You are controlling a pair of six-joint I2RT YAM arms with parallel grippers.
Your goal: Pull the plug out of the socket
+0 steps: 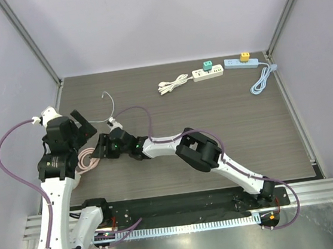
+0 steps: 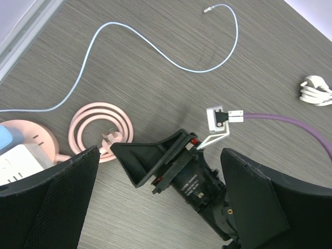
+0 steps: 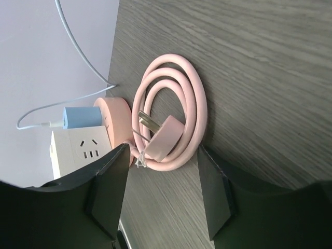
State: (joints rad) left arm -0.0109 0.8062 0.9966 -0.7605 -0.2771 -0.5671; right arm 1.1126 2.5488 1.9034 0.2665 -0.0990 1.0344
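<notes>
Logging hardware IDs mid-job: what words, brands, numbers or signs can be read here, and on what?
White print on the right arm's black wrist housing: too small to read.
White socket block, pink socket, blue plug, white power strip, blue power strip: no readable text.

**Blue plug seated in the pink-and-white socket**

The plug (image 3: 80,117) is a small blue block seated in the socket (image 3: 78,150). A thin pale blue cable (image 2: 197,71) runs from its outer end and snakes loosely over the table (image 3: 249,78). The socket is a white block on a round pink base, at the table's left edge. Its pink cord (image 3: 197,104) lies coiled flat just beside it, and the pink mains plug (image 3: 165,136) rests inside the coil with its prongs bare.
</notes>
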